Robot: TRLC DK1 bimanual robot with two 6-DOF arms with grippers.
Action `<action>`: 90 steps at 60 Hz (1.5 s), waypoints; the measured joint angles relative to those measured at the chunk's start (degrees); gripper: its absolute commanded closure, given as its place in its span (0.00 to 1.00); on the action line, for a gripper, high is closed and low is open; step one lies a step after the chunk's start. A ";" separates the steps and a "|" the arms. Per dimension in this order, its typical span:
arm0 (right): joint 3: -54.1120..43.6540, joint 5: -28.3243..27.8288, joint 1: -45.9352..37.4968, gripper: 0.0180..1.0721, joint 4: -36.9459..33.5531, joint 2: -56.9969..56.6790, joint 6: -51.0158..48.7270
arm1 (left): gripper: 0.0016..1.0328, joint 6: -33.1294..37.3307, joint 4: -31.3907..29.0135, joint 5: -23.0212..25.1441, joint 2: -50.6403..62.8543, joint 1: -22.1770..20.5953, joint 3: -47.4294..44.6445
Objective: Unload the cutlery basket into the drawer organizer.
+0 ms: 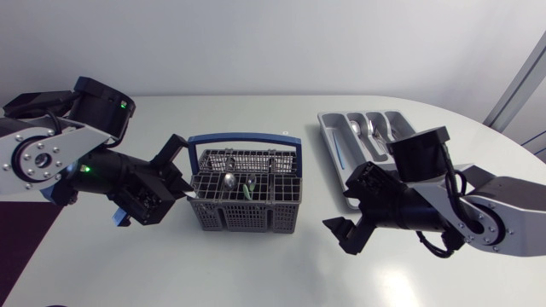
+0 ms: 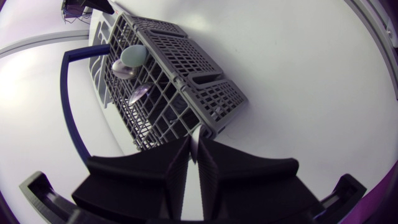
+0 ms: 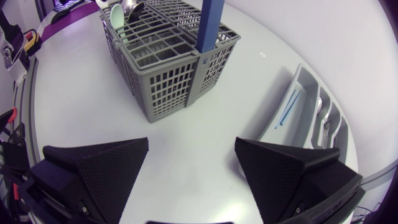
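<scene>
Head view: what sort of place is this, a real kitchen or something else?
Probably a lab test bench, not a kitchen: a plain white table, with a cutlery basket and a drawer organizer set loose on it between the left arm and the right arm.

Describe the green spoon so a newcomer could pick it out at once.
Find the grey cutlery basket with the blue handle near the middle of the table. Several spoons stand inside it, bowls up. Take the pale green spoon: its neighbours, the silver spoons, are shiny metal.
</scene>
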 measured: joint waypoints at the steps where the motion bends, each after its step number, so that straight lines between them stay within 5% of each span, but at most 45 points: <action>1: -0.02 0.00 0.00 0.05 0.00 -0.02 0.00 | 0.90 0.00 0.00 0.00 -0.11 -0.04 0.00; 37: -1.51 0.00 0.07 0.05 1.07 -1.25 0.00 | 0.92 -0.90 -0.26 0.24 -4.81 -0.50 0.63; 90: -2.71 3.15 7.58 0.05 -4.98 -13.14 2.25 | 0.91 -1.07 -9.16 2.82 -20.50 0.46 0.74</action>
